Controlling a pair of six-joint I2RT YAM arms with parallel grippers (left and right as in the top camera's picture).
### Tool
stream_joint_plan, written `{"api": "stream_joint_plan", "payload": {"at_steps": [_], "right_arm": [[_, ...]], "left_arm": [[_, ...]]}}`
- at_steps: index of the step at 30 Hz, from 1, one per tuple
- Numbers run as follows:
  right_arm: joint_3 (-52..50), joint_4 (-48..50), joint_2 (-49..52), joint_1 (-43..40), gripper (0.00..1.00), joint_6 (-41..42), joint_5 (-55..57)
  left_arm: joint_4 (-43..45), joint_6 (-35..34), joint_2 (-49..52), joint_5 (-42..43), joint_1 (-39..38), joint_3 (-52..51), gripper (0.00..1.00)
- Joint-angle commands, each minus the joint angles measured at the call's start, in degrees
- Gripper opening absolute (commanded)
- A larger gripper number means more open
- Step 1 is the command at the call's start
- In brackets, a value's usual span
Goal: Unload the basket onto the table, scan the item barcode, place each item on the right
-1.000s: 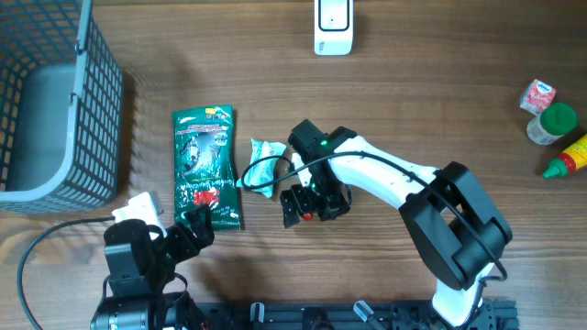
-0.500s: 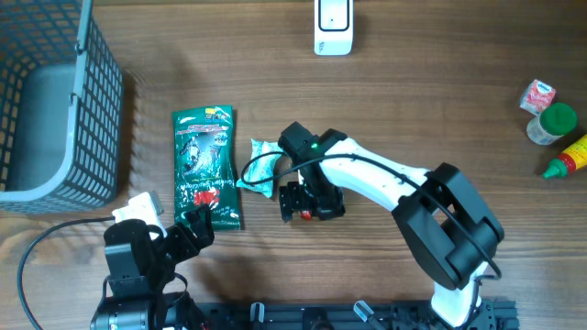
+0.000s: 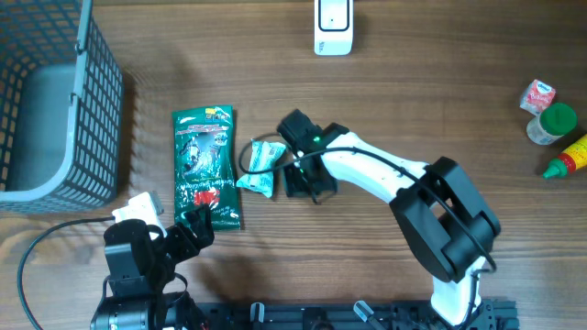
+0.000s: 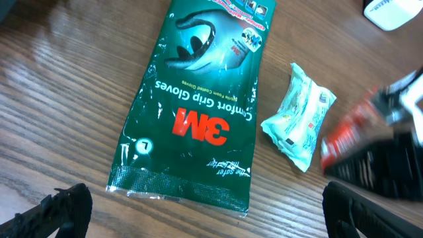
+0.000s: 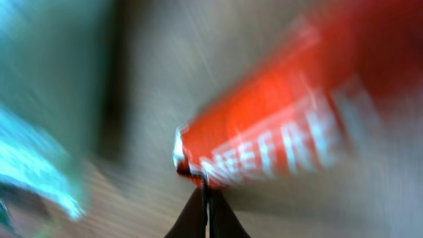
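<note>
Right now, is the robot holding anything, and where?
The right gripper pinches a red packet by its end; the left gripper holds nothing.

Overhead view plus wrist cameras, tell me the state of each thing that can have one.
left pincer, open, empty.
right pincer, shut at the corner of a blurred red packet; grip unclear.
glove pack, lying flat, print up.
teal packet, lying flat beside the glove pack.
basket, upright.
</note>
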Motion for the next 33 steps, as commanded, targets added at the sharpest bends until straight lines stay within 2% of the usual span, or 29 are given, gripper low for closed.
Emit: {"api": "stream_joint_plan", "payload": {"at_steps": [1,6,7,8,9,10,11,16,18,21,33], "right_arm": [[-5.70,0.00,14.53,-0.24,0.04,-4.70,18.14],[-3.91,-4.81,9.57,-0.24,0.04,-3.10,19.52],[-3.91,-6.58,2.75,-0.24,0.04,-2.23,21.16],[-3.89,-6.34,0.28,-0.24,0.13,-1.75,21.16],[-3.89,-5.60,-2.03,-0.24,0.47,-0.92,21.18],[-3.89,-4.72,-3.72,-0.37,0.64,-1.03,21.18],[-3.89,-2.58,-5.88,-0.52,0.69,-1.07,21.22],[-3.89,8.39,-7.32,-0.68,0.65,-3.65,20.87],[-3.89,10.69,-5.99,-0.66,0.70,-6.03,19.61],[-3.89,11.06,-5.55,-0.68,0.79,-7.28,19.63],[-3.41,15.04,-5.64,-0.39,0.79,-11.74,12.24]], "left_arm": [[0.11,0.72,-0.26,-0.50,0.39,-0.31,1.00],[0.11,0.72,-0.26,-0.52,0.39,-0.31,1.00],[0.11,0.72,-0.26,-0.52,0.39,-0.31,1.00],[0.11,0.72,-0.26,-0.50,0.39,-0.31,1.00],[0.11,0.72,-0.26,-0.50,0.39,-0.31,1.00],[0.11,0.72,-0.26,-0.50,0.39,-0.31,1.00],[0.11,0.72,-0.26,-0.50,0.39,-0.31,1.00],[0.11,0.72,-0.26,-0.50,0.39,-0.31,1.00],[0.11,0.72,-0.26,-0.50,0.39,-0.31,1.00],[0.11,0.72,-0.26,-0.50,0.39,-0.31,1.00],[0.11,0.72,-0.26,-0.50,0.39,-0.31,1.00]]}}
